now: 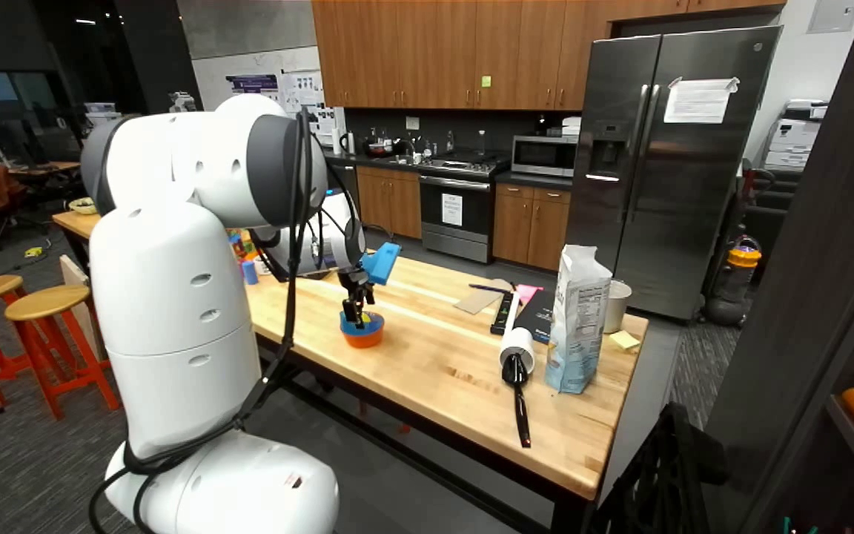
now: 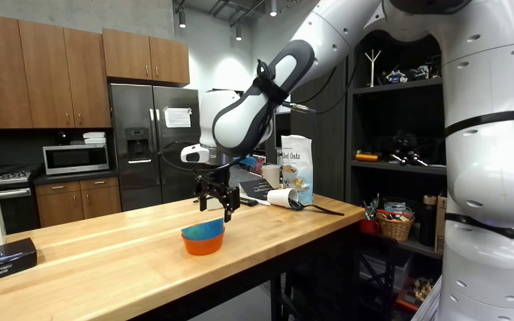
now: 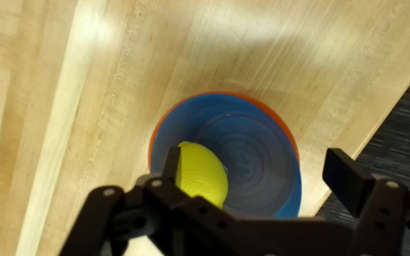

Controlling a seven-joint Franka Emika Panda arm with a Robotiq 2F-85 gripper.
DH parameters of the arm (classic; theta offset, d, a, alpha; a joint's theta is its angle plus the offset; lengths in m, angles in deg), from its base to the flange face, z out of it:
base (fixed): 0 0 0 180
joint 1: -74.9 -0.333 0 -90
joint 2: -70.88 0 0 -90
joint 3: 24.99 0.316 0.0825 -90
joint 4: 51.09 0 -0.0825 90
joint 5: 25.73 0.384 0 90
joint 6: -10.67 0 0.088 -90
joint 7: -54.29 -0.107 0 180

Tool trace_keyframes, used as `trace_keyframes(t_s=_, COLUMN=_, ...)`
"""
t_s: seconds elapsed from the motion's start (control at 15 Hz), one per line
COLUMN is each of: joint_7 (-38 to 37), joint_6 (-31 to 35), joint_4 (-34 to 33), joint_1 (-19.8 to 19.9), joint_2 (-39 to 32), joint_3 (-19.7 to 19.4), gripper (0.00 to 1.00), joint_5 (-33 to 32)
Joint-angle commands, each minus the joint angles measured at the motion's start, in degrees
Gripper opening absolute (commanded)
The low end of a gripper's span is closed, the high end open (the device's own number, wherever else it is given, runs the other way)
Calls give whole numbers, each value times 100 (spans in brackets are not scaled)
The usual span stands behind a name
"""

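Near one edge of the pale wooden table (image 3: 119,53), with more room opposite, the black gripper (image 3: 255,163) is spread wide over a round blue bowl (image 3: 247,142) containing a yellow oval lemon (image 3: 205,174).

Under my claw (image 3: 254,159) a lemon (image 3: 204,172) lies in the upper bowl (image 3: 253,142), itself nested in the lower bowl (image 2: 203,246); in both exterior views a cup (image 2: 278,197) lies left of the bag (image 2: 297,169).

Lemon (image 3: 205,172): yellow, dimpled; lies off-centre in blue bowl (image 3: 251,167). Blue bowl: rests tilted inside orange bowl (image 2: 203,246). Orange bowl: stands upright on wooden tabletop (image 2: 123,263).
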Motion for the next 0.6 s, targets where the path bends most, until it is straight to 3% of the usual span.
trace_keyframes(t_s=0.0, joint_7=-591, joint_6=-494, joint_4=126, joint_1=-83, joint_2=636, joint_3=-109, gripper=100, joint_5=-519)
trace_keyframes(t_s=0.53, joint_7=-1211, joint_6=-894, joint_4=289, joint_1=-31, joint_2=1626, joint_3=-221, gripper=100, joint_5=-767)
